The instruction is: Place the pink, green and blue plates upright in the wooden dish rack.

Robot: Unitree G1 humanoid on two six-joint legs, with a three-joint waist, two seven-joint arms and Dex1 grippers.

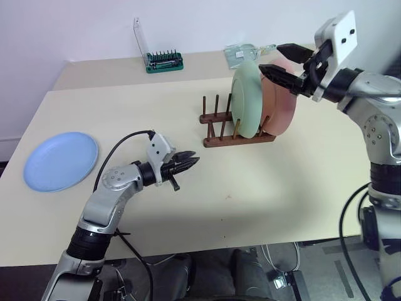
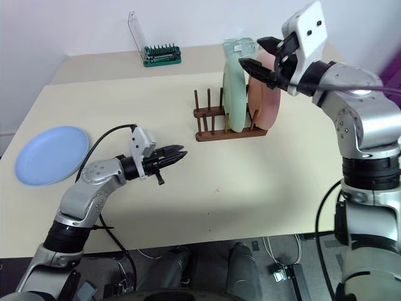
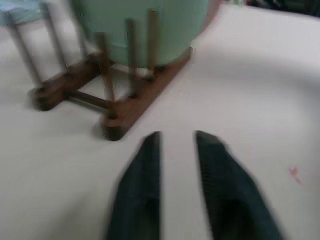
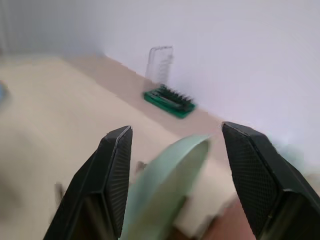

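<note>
The wooden dish rack [image 1: 233,140] stands mid-table with the green plate [image 1: 245,100] and the pink plate [image 1: 282,106] upright in its right-hand slots. Flat on the table at the far left lies the blue plate [image 1: 61,160]. My right gripper [image 1: 280,63] hovers open just over the top rims of the two racked plates. In the right wrist view, the green rim [image 4: 170,175] shows between its spread fingers without touching them. Low over the table, my left gripper [image 1: 188,164] points at the rack [image 3: 125,112], its fingers [image 3: 145,170] apart and holding nothing.
A green-based screwdriver bit holder [image 1: 165,61] with a clear lid stands at the back of the table. A clear plastic pack [image 1: 241,55] lies behind the rack. A wall runs behind the table. The rack's left pegs [image 1: 210,111] hold nothing.
</note>
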